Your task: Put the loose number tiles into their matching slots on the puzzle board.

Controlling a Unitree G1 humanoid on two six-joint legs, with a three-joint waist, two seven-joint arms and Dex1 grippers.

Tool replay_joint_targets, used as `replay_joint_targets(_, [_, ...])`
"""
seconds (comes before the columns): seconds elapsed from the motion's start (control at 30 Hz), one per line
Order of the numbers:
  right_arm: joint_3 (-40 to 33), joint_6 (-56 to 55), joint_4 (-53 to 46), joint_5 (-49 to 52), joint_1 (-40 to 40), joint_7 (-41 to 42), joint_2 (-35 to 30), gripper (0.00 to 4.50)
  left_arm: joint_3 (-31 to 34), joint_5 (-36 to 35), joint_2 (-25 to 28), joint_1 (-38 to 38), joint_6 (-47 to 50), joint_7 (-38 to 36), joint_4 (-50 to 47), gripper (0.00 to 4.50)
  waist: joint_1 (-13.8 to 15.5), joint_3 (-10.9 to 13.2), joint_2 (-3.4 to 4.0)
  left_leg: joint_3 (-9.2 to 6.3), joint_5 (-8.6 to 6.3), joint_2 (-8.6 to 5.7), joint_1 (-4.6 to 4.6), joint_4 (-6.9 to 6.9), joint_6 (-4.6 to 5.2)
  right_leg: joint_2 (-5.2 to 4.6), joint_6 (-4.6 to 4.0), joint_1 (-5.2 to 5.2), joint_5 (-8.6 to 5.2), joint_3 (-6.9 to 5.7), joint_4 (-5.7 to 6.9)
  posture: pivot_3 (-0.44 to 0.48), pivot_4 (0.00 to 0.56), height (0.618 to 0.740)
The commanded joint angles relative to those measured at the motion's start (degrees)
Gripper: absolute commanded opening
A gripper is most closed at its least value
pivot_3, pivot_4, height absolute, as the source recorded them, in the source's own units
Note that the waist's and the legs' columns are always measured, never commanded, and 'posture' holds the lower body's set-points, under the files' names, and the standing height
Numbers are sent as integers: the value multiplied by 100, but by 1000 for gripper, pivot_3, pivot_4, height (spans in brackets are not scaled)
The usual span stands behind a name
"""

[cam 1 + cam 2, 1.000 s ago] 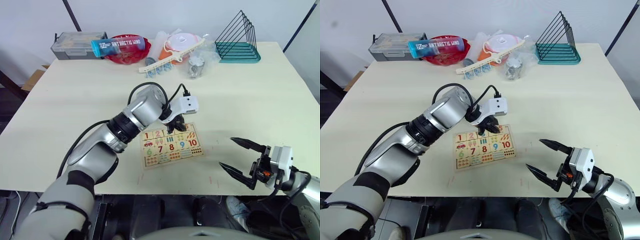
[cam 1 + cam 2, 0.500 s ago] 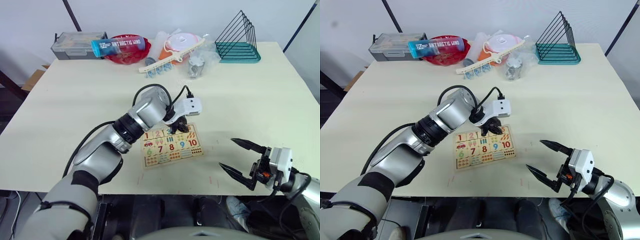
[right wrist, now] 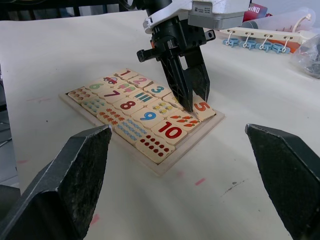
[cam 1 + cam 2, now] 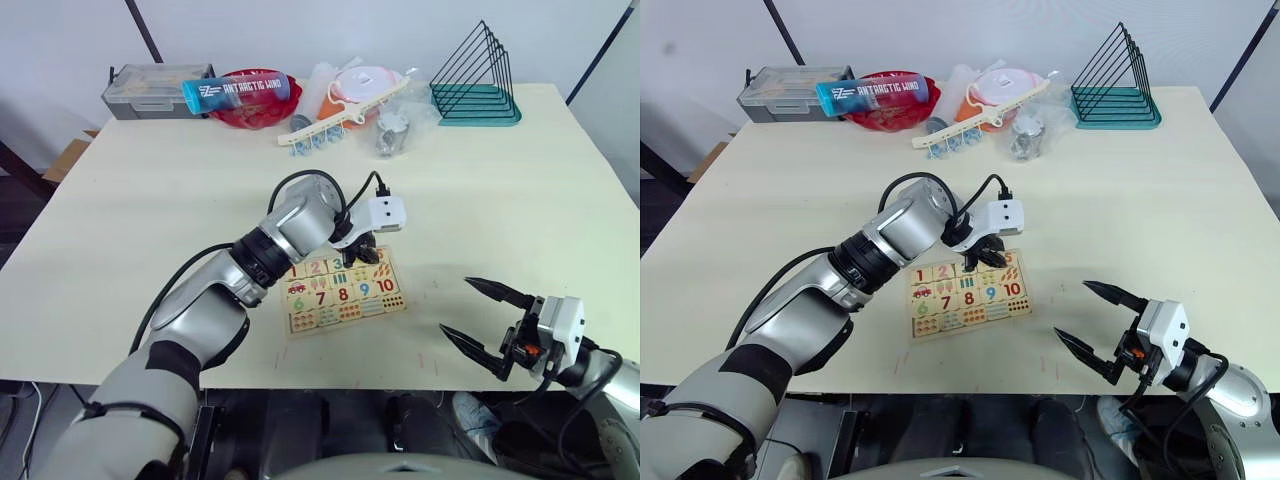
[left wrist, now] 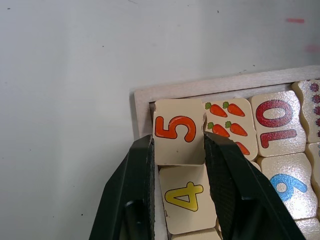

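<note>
The flat rectangular light-wood puzzle board (image 4: 343, 292) lies on the pale table (image 4: 520, 190); the small square wooden tile printed 5 (image 5: 176, 131) sits at its corner slot, beside tile 4 (image 5: 186, 198)

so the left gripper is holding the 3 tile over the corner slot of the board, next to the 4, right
Not quite: the left gripper holds the 5 tile, not the 3. The left wrist view shows it over the puzzle board's corner slot, next to the 4 tile.
</note>
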Motion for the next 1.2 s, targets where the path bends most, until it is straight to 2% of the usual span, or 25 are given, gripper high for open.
replay_joint_targets(0.03, [-91,-76,-238,84,11,-11,-46,4500,40,58,19,-10,3,-71,-154,973,0,0,0,0,0,0,0,0,0,0,0,0,0,0,0,0,150,740])
replay_joint_targets(0.7, [-77,-62,-238,91,-12,4,-74,4500,56,85,-13,77,89,-16,-184,973,0,0,0,0,0,0,0,0,0,0,0,0,0,0,0,0,150,740])
replay_joint_targets(0.77, [-69,-63,-231,90,-16,6,-70,4500,65,65,-12,70,148,-32,-200,1975,0,0,0,-1,0,0,0,0,0,0,0,0,0,0,0,0,150,740])
replay_joint_targets(0.8, [-63,-68,-224,84,-15,8,-67,4500,83,42,-12,63,194,-44,-225,2205,0,0,0,0,0,0,0,0,0,0,0,0,0,0,0,0,150,740])
replay_joint_targets(0.9, [-56,-93,-195,71,-1,22,-57,4500,175,-30,-25,1,327,-67,-292,3568,1,0,0,0,0,0,0,0,0,0,0,0,0,0,0,0,150,740])
replay_joint_targets(0.97, [-55,-94,-191,70,4,24,-55,4500,210,-61,-17,-36,362,-91,-322,4322,0,0,0,0,0,0,0,0,0,0,0,0,0,0,0,0,150,740])
replay_joint_targets(1.0, [-48,-97,-186,63,3,26,-54,4500,246,-91,-9,-62,396,-99,-344,4485,-1,0,0,0,0,0,0,0,0,0,0,0,0,0,0,0,150,740])
replay_joint_targets(1.2, [-22,-90,-166,42,-32,26,-57,4500,510,-390,108,-207,601,-289,-582,4485,-1,0,0,-2,0,0,0,0,0,0,0,0,0,0,0,0,150,740])
